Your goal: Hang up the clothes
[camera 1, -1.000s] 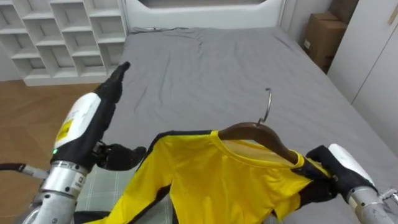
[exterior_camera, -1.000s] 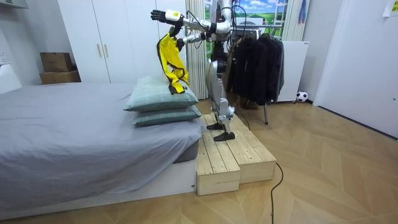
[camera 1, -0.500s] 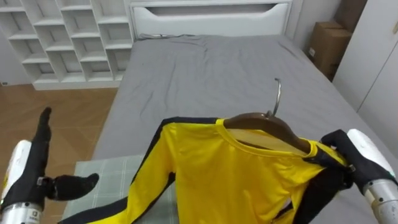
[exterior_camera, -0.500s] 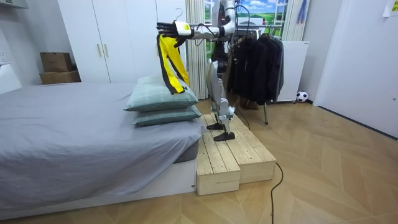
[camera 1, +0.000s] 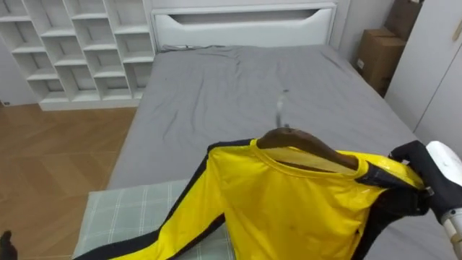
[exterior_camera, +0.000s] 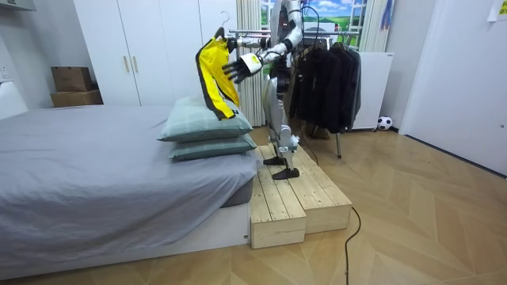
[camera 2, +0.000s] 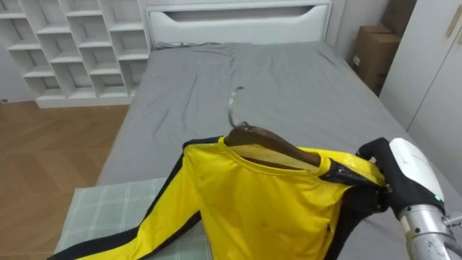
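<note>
A yellow shirt (camera 1: 289, 209) with black stripes hangs on a brown wooden hanger (camera 1: 303, 141) whose metal hook (camera 1: 280, 108) points up, blurred. My right hand (camera 1: 426, 177) is at the hanger's right end, fingers curled round it through the shirt's shoulder. It holds the shirt above the pillows at the bed's end. In the room view the shirt (exterior_camera: 212, 67) hangs in front of me below head height. My left hand (exterior_camera: 238, 69) floats just beside it with fingers spread, holding nothing.
The grey bed (camera 1: 238, 79) stretches ahead, with a checked pillow (camera 1: 123, 209) under the shirt. White cubby shelves (camera 1: 72, 43) stand far left, a cardboard box (camera 1: 379, 54) far right. I stand on a wooden platform (exterior_camera: 293, 198); a rack of dark coats (exterior_camera: 325, 79) is behind me.
My left hand has dropped out of the eye view's lower left and come in beside the shirt. The hanger has swung, its hook shifting left.
</note>
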